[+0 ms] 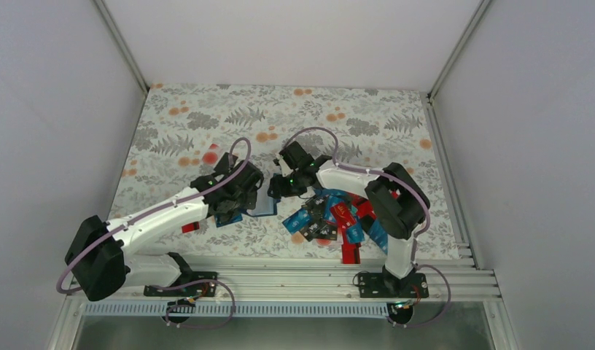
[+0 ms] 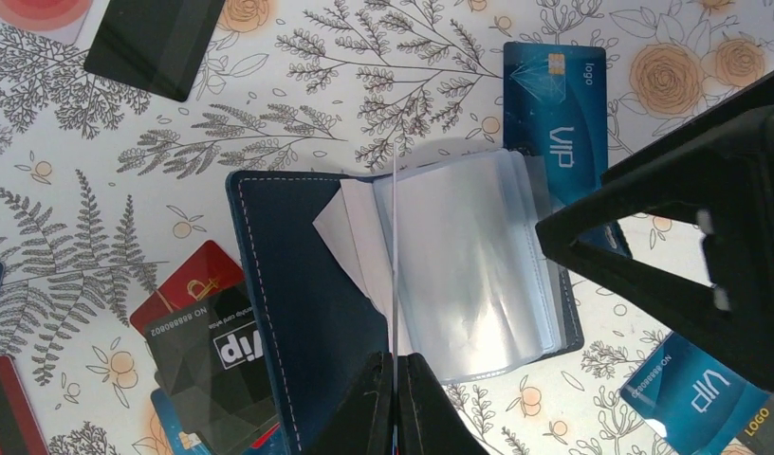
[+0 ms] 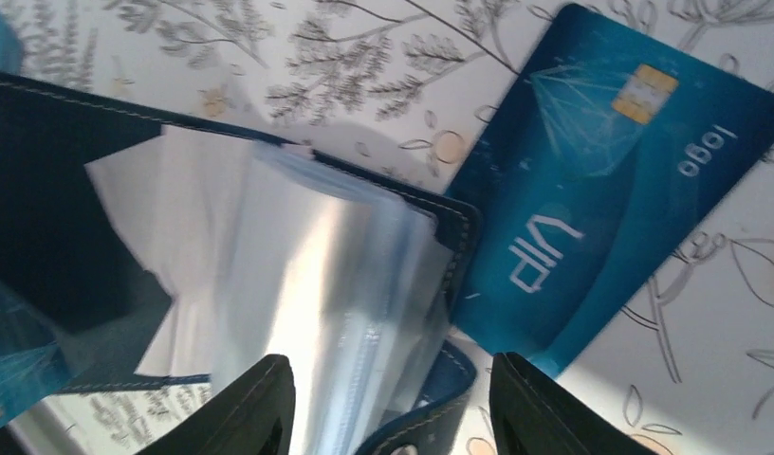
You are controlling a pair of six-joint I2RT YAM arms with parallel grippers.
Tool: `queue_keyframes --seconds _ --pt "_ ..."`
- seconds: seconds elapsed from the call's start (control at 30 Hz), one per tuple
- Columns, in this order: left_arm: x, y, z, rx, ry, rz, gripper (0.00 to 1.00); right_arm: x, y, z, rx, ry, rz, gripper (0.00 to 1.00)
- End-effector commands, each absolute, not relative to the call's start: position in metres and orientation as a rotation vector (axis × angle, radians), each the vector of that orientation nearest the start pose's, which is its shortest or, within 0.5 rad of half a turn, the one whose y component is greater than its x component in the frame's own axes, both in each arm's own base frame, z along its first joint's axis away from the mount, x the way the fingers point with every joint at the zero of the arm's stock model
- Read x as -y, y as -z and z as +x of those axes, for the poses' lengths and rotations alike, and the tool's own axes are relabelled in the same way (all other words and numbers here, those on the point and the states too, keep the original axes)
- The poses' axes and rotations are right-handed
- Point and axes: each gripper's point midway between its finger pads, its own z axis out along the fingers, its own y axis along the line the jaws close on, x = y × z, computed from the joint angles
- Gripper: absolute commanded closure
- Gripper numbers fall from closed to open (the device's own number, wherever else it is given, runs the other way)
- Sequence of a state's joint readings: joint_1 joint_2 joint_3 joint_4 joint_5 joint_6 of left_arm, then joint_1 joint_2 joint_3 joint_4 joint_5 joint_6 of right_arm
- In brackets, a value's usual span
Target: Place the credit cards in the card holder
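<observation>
The card holder (image 2: 307, 284) lies open on the floral table, navy cover on the left and clear sleeves (image 2: 469, 265) fanned up on the right. My left gripper (image 2: 395, 379) is shut on a credit card (image 2: 394, 237), seen edge-on as a thin line over the holder's spine. My right gripper (image 3: 391, 374) is open, its fingers astride the sleeves (image 3: 317, 284) and the holder's snap tab. One right finger (image 2: 649, 265) reaches in over the holder's right edge. A blue VIP credit card (image 3: 620, 180) lies just past the holder. From above, both grippers meet at the holder (image 1: 263, 205).
A heap of blue, red and black cards (image 1: 338, 215) lies right of the holder. More loose cards surround it: a black one (image 2: 154, 38), a black VIP one (image 2: 217, 365), a red one (image 2: 189, 284). Another red card (image 1: 351, 253) lies near the front rail (image 1: 302, 273).
</observation>
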State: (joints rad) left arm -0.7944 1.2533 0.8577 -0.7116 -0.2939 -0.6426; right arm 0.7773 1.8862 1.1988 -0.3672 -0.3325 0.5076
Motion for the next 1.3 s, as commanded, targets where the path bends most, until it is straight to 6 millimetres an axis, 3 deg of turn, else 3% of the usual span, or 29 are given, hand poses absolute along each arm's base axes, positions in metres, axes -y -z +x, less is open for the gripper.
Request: queue_keyframes --seconds 0.0,0.1,0.2,0.33,0.63,1.27 --pt "0.179 -0.120 0.242 -2.575 0.160 0.110 0.98 -0.344 -0.041 0.285 -2.788 -0.665 -0.497 0.50" --pt "0.181 -0.122 0.242 -2.572 0.177 0.114 0.98 -0.339 -0.038 0.286 -2.796 -0.625 -0.486 0.62" --pt "0.187 -0.126 0.243 -2.564 0.211 0.129 0.98 -0.339 -0.040 0.285 -2.796 -0.629 -0.487 0.80" --pt "0.203 -0.133 0.244 -2.555 0.307 0.170 0.98 -0.345 -0.051 0.279 -2.793 -0.704 -0.492 0.95" --pt "0.222 -0.136 0.252 -2.588 0.350 0.168 0.98 -0.343 -0.079 0.272 -2.792 -0.781 -0.419 0.96" --pt "0.236 -0.097 0.254 -2.674 0.295 0.127 0.98 -0.340 -0.084 0.262 -2.795 -0.823 -0.407 0.96"
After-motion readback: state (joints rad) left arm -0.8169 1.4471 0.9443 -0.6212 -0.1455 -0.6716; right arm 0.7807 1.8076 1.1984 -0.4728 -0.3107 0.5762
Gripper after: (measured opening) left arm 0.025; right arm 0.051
